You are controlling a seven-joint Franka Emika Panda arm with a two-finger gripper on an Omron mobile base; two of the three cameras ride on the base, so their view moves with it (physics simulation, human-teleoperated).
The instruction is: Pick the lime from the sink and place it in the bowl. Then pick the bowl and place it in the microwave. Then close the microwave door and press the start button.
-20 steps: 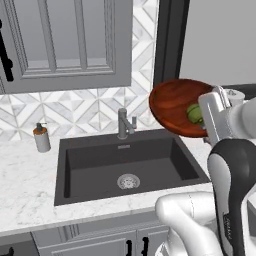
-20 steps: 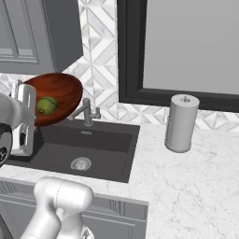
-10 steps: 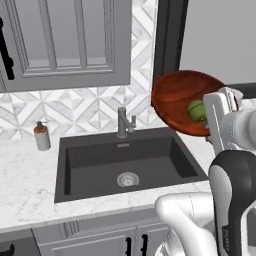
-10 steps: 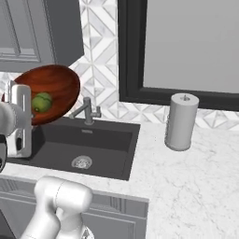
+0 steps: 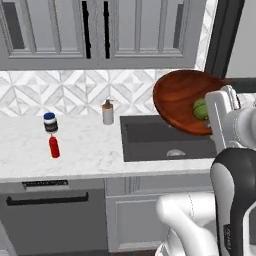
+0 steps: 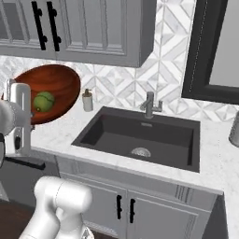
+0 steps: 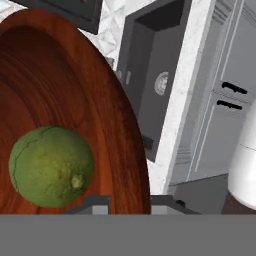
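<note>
The reddish-brown wooden bowl (image 5: pixel 178 98) hangs tilted in the air left of the sink (image 5: pixel 150 141), with the yellow-green lime (image 5: pixel 200 109) lying inside near its lower rim. My gripper (image 5: pixel 216 123) is shut on that rim. The right base view has the bowl (image 6: pixel 55 84) and lime (image 6: pixel 44 101) at the left, above the counter, with the gripper (image 6: pixel 19 113) on the near edge. In the hand view the lime (image 7: pixel 51 166) rests in the bowl (image 7: pixel 65 75) just above the gripper (image 7: pixel 129 204), and the sink (image 7: pixel 150 70) lies beyond. The microwave and its door are out of view.
On the marble counter stand a soap dispenser (image 5: pixel 107 112), a dark-lidded jar (image 5: pixel 49 122) and a red bottle (image 5: pixel 54 146). A faucet (image 6: pixel 149 103) rises behind the sink, with a paper towel roll (image 6: pixel 235 128) at far right. Grey cabinets (image 5: pixel 95 30) hang overhead. A black-framed pale panel (image 6: pixel 212 51) is at right.
The whole picture has shifted: the base has driven left, so the sink now sits further right. The bowl with the lime stays in the gripper's hold.
</note>
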